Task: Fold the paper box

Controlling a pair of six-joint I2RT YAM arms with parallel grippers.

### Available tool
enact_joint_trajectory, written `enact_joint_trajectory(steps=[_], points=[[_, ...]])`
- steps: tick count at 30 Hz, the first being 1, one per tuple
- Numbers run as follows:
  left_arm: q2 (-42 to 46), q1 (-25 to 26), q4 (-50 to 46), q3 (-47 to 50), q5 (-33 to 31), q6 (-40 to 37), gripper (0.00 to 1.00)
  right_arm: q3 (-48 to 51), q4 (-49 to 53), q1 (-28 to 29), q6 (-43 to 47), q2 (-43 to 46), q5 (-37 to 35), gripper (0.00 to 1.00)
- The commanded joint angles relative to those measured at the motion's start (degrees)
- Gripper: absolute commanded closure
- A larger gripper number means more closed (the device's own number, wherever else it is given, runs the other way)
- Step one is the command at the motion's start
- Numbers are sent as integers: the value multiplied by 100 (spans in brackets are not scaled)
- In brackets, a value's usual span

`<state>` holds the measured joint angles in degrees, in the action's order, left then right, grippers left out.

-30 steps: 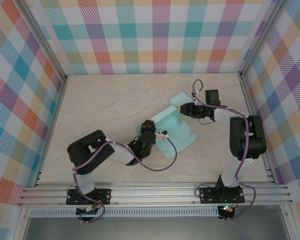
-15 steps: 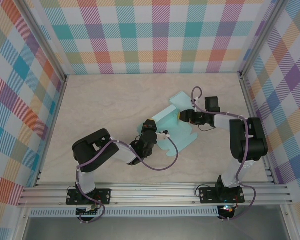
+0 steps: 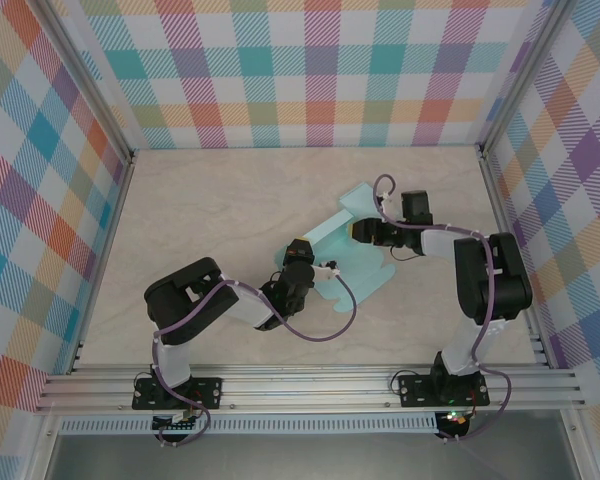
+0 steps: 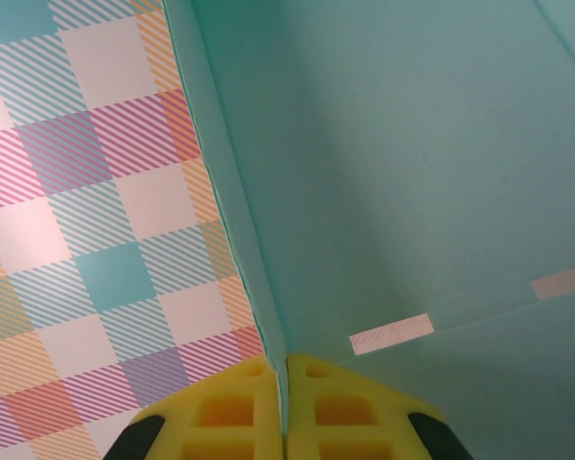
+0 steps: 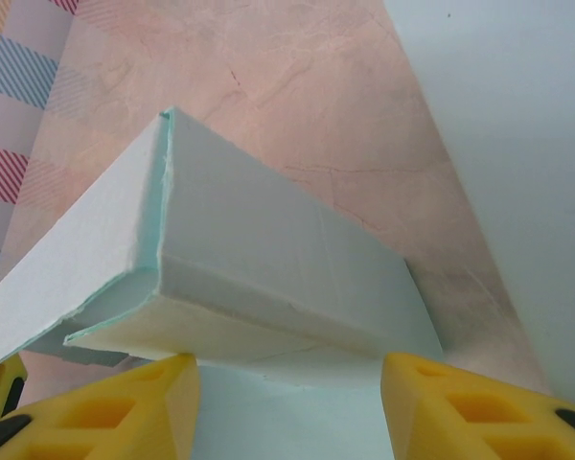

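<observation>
Paper box (image 3: 355, 265), light and easily creased card, has one thin panel edge pinched in the closed left gripper (image 4: 283, 364) and its doubled wall just ahead of the parted right gripper (image 5: 289, 372), judged the stiffest hold.

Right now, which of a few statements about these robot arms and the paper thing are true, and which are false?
1. The paper box is pale teal. True.
2. The left gripper pinches a thin panel of it. True.
3. The right gripper is clamped tight shut. False: its fingers stand apart, with a folded wall of the box just ahead of them.
4. The box lies on a plaid tabletop. False: the table is beige with a stone pattern, and the plaid is on the walls.
</observation>
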<state>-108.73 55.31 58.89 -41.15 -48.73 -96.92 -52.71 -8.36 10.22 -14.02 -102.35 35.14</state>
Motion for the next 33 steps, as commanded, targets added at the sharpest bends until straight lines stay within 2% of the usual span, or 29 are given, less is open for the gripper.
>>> enact_joint_trajectory(steps=[1, 9, 17, 22, 30, 33], points=[[-77, -35, 70, -8, 26, 9, 100, -232, -414, 67, 236, -177, -134, 46], [-131, -38, 70, -25, 63, 33, 100, -320, -640, 162, 512, -339, -365, 46], [-83, -33, 61, -25, 84, 41, 100, -200, -984, 399, 635, -373, -1110, 47], [-12, -38, 26, -23, 117, 116, 100, -203, -998, 487, 655, -438, -1246, 49], [171, -29, -235, -3, 221, 427, 100, -119, -1170, 729, 701, -572, -1624, 69], [190, -29, -270, -22, 239, 522, 100, 111, -1439, 835, 730, -483, -1925, 80]])
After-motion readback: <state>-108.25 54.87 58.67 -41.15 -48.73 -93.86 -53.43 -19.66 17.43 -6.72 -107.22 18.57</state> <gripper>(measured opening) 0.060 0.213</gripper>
